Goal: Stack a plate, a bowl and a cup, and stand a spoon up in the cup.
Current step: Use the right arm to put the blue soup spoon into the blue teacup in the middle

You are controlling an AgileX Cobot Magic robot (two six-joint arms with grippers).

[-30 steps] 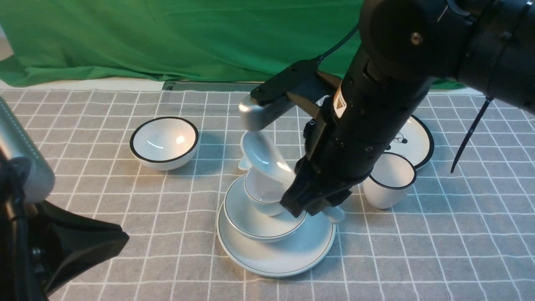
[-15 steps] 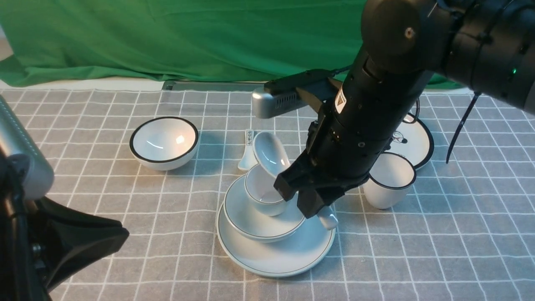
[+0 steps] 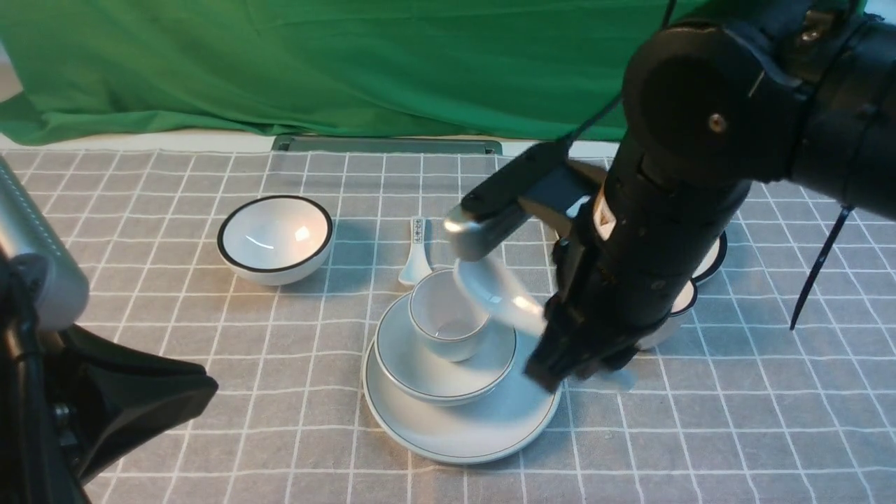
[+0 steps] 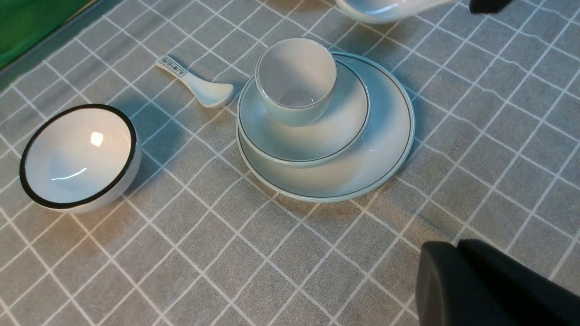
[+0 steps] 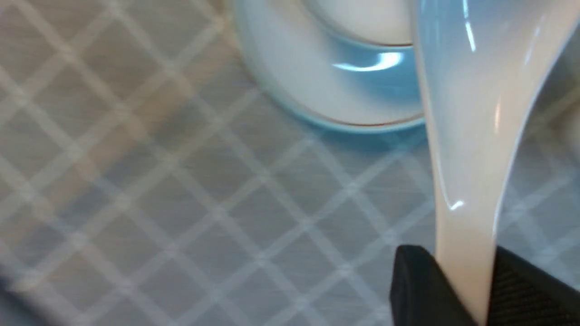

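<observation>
The pale plate point(image 3: 462, 427) lies on the checked cloth with the shallow bowl point(image 3: 420, 367) on it and the small cup point(image 3: 448, 315) standing in the bowl, empty. My right gripper point(image 3: 560, 364) is shut on the handle of the plain white spoon point(image 3: 497, 290), which hangs tilted in the air just right of the cup's rim, scoop end highest. In the right wrist view the spoon point(image 5: 471, 136) runs out from between the jaws point(image 5: 466, 290) over the plate's edge point(image 5: 317, 90). My left gripper point(image 4: 457, 246) is shut and empty, well short of the stack point(image 4: 297, 77).
A deeper black-rimmed bowl point(image 3: 274, 239) sits at the left. A small spoon with a patterned handle point(image 3: 416, 252) lies just behind the stack. A black-rimmed cup point(image 3: 675, 304) and a cartoon plate point(image 3: 714, 252) are mostly hidden behind my right arm. Green cloth hangs at the back.
My right gripper has swung to the right with the spoon. The scoop end, which was over the cup, now hangs just right of its rim. The left arm has stayed still.
</observation>
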